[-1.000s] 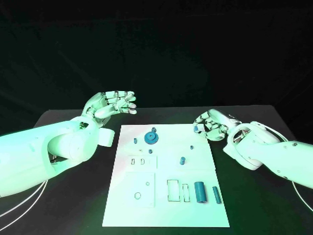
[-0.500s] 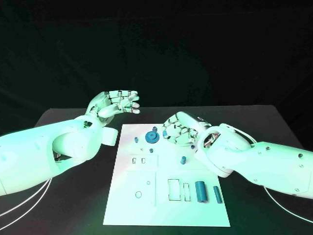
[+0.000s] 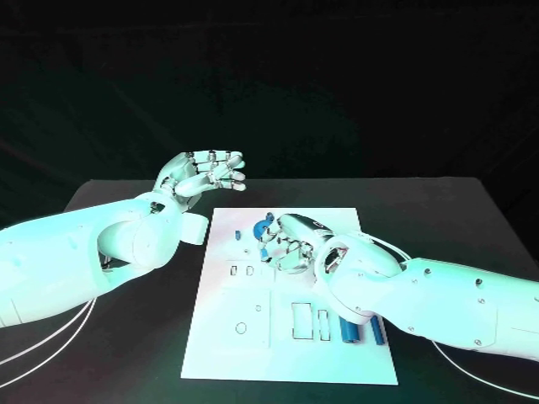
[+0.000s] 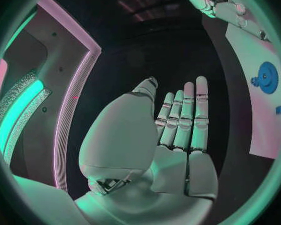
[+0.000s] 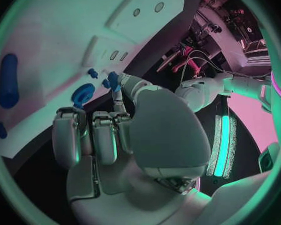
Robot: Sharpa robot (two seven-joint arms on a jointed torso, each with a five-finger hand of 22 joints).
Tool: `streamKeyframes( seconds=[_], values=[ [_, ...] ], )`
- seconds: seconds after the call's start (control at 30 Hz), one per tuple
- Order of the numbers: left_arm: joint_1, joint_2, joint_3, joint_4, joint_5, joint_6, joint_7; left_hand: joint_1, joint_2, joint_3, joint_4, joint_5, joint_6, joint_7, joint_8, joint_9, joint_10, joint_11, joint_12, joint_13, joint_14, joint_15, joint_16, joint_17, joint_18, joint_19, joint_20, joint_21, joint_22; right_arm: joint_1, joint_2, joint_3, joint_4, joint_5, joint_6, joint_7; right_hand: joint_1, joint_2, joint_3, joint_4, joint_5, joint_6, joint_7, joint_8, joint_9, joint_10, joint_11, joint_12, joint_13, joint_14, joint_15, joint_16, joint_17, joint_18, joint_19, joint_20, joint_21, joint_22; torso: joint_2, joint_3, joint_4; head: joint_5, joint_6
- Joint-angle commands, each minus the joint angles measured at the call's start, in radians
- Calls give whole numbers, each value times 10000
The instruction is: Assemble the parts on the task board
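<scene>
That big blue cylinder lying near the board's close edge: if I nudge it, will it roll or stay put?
The blue cylinder lies on its side on the task board, so it would probably roll if pushed across its length. It looks rigid, likely plastic, so it should hold its shape in a grip. Its smooth surface may slip in the fingers.

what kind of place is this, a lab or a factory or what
Most likely a robotics lab or demo booth. A white task board with small blue parts lies on a black table against a dark backdrop, two robot hands work over it, left hand and right hand, and glowing light strips stand nearby.
</scene>
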Motion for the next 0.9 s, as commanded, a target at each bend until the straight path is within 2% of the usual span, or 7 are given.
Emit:
streamKeyframes(
  seconds=[0.03,0.13,0.4,0.73,0.9],
  values=[
    [9,40,4,9,44,143,19,63,21,56,-5,-36,-10,203,-47,10,-7,-4,-20,-6,-58,13,36,13,102,-87,-9,42,21,-98,96,-3,-37,-328,418,-382,-82,-2,50,-12,17,49,-16,118,69,626,-64,-30,2091,1042,-76,60,2635,-148,204,-71,-37,1526,8,1,-9,-4,-23],
    [9,54,3,8,48,148,11,52,27,57,3,-37,-7,203,-46,12,-3,-4,-19,-6,-56,13,38,17,102,-92,-8,48,25,-233,232,-12,-84,-587,385,-455,-152,-21,47,-8,12,57,-29,152,90,644,-74,-11,2112,1042,-84,60,2635,-150,209,-78,-35,1531,2,-18,-7,-50,-16],
    [10,93,2,2,51,178,-7,52,27,57,3,-37,-7,203,-46,12,-3,-4,-19,-6,-56,13,38,17,102,-92,-8,48,25,-402,450,-36,-286,-848,132,-751,-262,-61,38,0,8,41,-43,189,113,647,-88,-12,2112,1042,-99,60,2635,-157,229,-92,-10,1555,11,1,24,-64,-78],
    [10,113,1,-18,52,198,-18,52,27,57,3,-37,-7,203,-46,12,-3,-4,-19,-6,-56,13,38,17,102,-92,-8,48,25,-516,655,-51,-414,-969,-26,-793,-287,-74,35,3,7,35,-45,195,118,644,-90,-17,2108,1042,-101,60,2635,-156,226,-94,-17,1550,17,11,16,8,-125],
    [10,126,0,-24,52,209,-24,52,27,57,3,-37,-7,203,-46,12,-3,-4,-19,-6,-56,13,38,17,102,-92,-8,48,25,-554,733,-60,-516,-997,24,-801,-312,-84,35,3,8,29,-48,204,123,647,-93,-14,2112,1042,-104,60,2635,-153,220,-97,-29,1543,16,4,8,19,-145]
  ],
)
